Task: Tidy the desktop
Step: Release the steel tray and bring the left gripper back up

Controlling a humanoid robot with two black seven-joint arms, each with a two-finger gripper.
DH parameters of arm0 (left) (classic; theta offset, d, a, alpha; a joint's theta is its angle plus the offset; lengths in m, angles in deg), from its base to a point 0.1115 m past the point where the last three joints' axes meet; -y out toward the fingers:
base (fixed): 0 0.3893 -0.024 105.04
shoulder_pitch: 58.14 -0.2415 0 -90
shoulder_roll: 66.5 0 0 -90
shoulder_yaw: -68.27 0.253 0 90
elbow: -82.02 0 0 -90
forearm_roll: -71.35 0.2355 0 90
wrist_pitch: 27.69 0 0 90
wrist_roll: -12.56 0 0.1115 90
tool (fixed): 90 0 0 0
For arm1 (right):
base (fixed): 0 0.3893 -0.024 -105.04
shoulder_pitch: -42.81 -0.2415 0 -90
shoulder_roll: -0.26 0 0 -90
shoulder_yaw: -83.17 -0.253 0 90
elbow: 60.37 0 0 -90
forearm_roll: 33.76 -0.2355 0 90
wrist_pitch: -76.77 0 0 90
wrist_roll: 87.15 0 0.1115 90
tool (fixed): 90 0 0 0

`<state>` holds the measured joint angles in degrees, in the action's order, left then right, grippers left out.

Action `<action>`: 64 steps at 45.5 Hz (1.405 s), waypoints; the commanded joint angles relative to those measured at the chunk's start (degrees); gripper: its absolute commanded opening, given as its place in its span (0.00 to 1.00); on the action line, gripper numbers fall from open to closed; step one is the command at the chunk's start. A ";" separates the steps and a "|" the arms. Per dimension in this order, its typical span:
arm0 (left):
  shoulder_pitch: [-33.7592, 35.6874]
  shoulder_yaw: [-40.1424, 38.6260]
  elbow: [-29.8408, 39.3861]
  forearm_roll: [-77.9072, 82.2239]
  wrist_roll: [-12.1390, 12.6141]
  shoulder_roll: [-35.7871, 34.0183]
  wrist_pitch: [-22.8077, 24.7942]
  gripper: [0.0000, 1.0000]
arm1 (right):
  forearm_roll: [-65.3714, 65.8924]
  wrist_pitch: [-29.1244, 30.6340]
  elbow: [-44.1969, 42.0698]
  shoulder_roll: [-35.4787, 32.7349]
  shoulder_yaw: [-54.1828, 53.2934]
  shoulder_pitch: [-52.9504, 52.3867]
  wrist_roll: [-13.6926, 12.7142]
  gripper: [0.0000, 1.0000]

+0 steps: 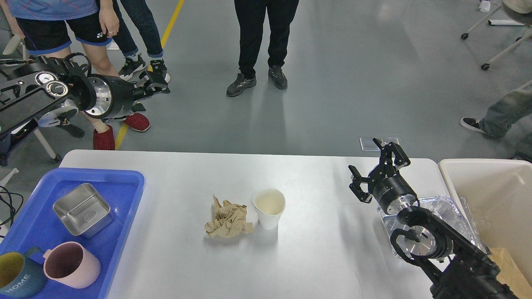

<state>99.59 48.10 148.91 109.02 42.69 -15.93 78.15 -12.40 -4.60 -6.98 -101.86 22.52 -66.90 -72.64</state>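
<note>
In the head view the desktop (316,249) fills the lower part of the frame, a white tabletop with rounded corners, grey floor beyond its far edge. At its left end sits a blue tray (124,207) holding three vessels: a square steel dish (83,209) toward the back, empty and tilted a little, a pink mug (71,264) in front of it standing upright with its empty mouth facing up, and a teal mug (16,276) marked HOME at the frame's lower left corner, touching the pink one, its inside yellowish. Near the middle of the table a white paper cup (269,207) stands upright, a little pale residue or liquid low inside, its rim slightly dented; just beside it to the left lies a crumpled brown paper napkin (227,219), touching or nearly touching the cup's base. At the right end a beige bin (486,182) stands against the table edge, with something tan and flat in its lower part. A crinkled foil tray (447,207) lies on the table next to the bin, mostly hidden by the right arm. The right gripper (376,170) hangs above the table near the far edge, its fingers spread wide and empty. The left gripper (156,85) is raised high over the floor beyond the tray, pointing right; its dark fingers sit close together end-on, so I cannot tell whether they are parted. Several people stand on the floor behind.
</note>
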 commanded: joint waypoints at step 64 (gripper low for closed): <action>-50.24 -60.69 -10.11 -15.60 -34.88 32.85 -0.11 0.97 | -0.01 -0.02 0.13 -0.18 0.00 0.47 0.00 1.00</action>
<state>49.45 -12.67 141.29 93.49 9.30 16.82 75.07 -12.41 -4.59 -6.85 -101.95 22.57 -66.43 -72.64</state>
